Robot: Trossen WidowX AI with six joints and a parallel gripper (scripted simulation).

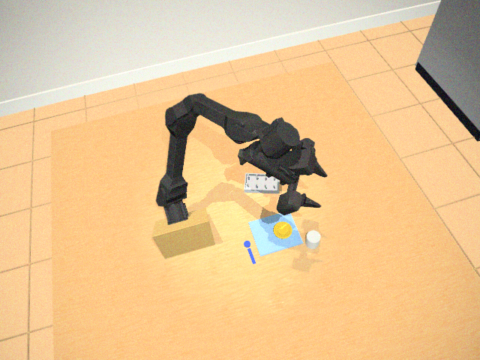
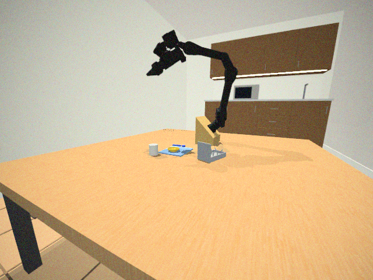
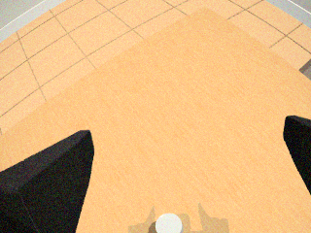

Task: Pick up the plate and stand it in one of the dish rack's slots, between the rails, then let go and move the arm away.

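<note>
A small yellow plate (image 1: pixel 283 229) (image 2: pixel 173 149) lies flat on a light blue mat (image 1: pixel 263 247) (image 2: pixel 181 153). The grey dish rack (image 1: pixel 256 190) (image 2: pixel 204 151) stands beside the mat, with short white pegs and a tall panel at one end. The arm hides that end in the top view; no plate shows in the visible slots. My gripper (image 1: pixel 322 190) (image 3: pixel 192 134) is open wide and empty, high above the table and tilted outward. In the wrist view its fingers stand far apart, with neither plate nor rack in sight.
A white cup (image 1: pixel 313 239) (image 2: pixel 153 150) (image 3: pixel 169 224) stands next to the mat, on the plate's side. A blue spoon-like item (image 1: pixel 251 256) (image 2: pixel 178 146) lies at the mat's other side. The arm's base sits on a wooden block (image 1: pixel 186 241) (image 2: pixel 201 135).
</note>
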